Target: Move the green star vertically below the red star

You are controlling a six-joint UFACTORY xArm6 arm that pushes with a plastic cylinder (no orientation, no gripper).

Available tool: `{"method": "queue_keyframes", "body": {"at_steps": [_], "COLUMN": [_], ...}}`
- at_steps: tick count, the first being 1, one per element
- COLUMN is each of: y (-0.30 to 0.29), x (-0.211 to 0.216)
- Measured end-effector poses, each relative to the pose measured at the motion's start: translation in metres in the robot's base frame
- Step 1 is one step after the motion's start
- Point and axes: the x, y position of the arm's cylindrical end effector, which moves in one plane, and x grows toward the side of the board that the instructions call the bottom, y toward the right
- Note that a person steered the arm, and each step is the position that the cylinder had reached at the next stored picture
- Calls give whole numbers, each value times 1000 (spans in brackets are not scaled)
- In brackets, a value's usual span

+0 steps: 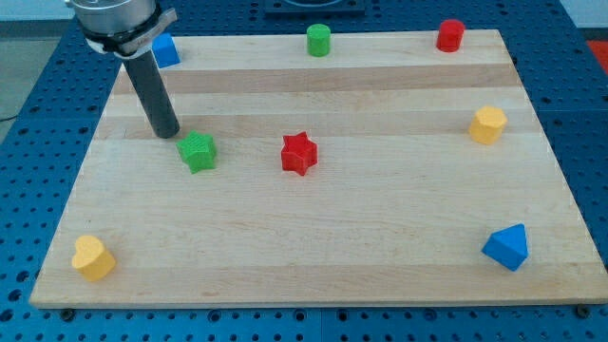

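The green star (199,152) lies on the wooden board (313,256), left of centre. The red star (298,153) lies to its right, at about the same height in the view, roughly a hand's width away. My tip (167,133) rests on the board just up and to the left of the green star, very close to it; I cannot tell whether it touches. The dark rod rises from the tip toward the view's top left.
A blue block (166,49) sits at the top left behind the rod, a green cylinder (318,40) at top centre, a red cylinder (450,35) at top right. A yellow hexagon (487,124) is at right, a blue triangular block (506,247) at bottom right, a yellow heart (93,257) at bottom left.
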Motion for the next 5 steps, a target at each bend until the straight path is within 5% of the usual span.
{"method": "queue_keyframes", "body": {"at_steps": [5], "y": [124], "x": [81]}}
